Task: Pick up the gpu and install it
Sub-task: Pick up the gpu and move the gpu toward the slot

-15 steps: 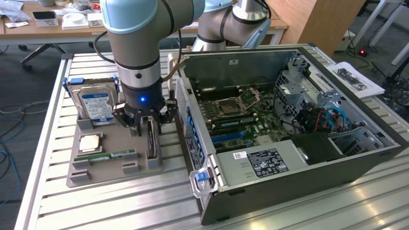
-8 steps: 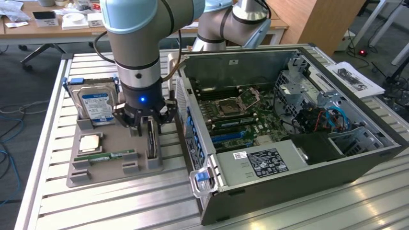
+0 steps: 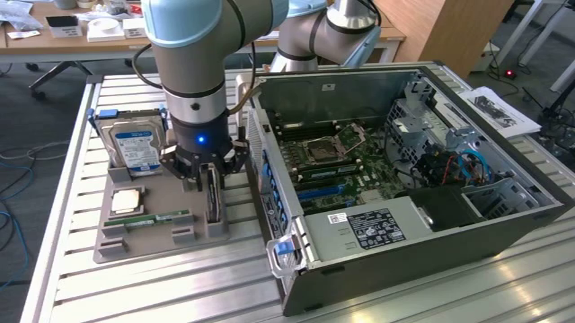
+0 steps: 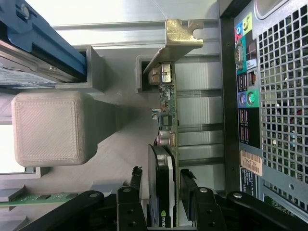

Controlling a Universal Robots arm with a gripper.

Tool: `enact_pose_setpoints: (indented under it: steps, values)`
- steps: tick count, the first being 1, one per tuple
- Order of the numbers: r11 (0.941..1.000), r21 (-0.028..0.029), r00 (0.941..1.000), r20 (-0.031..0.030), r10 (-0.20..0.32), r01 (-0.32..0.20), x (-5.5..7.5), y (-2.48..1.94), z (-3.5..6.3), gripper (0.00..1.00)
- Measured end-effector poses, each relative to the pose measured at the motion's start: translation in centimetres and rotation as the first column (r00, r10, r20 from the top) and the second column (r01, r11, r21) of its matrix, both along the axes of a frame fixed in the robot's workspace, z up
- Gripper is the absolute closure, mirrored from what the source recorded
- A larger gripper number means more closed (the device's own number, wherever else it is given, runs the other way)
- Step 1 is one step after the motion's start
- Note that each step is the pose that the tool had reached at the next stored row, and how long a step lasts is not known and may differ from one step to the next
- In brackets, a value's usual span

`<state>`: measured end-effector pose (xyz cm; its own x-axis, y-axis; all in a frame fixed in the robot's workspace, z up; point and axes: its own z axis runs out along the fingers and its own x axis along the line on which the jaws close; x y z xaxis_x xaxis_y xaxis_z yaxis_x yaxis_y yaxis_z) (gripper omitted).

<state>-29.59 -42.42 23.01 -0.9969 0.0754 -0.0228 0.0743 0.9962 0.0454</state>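
The gpu (image 3: 214, 196) stands on edge in a slot of the grey holder tray (image 3: 153, 247), just to the exterior view's left of the open computer case (image 3: 503, 208). My gripper (image 3: 213, 176) is lowered straight over it. In the wrist view the gpu (image 4: 166, 120) shows its green board edge, black cooler and silver end bracket. The gripper (image 4: 161, 175) straddles the card, partly open, with one of its fingers (image 4: 136, 175) beside the cooler and the other beside the board. A narrow gap shows on each side.
On the same tray are a silver hard drive (image 3: 134, 145) with a blue label, a processor chip (image 3: 126, 200) and a thin memory stick (image 3: 148, 220). The case's motherboard (image 3: 332, 161) lies exposed. The case's rear panel (image 4: 279, 96) stands close beside the card.
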Motion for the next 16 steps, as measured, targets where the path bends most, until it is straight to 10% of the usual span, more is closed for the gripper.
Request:
enact_pose_setpoints:
  steps: [16]
  values:
    - [0.9998,-0.0001,0.9998,-0.0001,-0.019,0.019,0.07,-0.01,0.01,0.55]
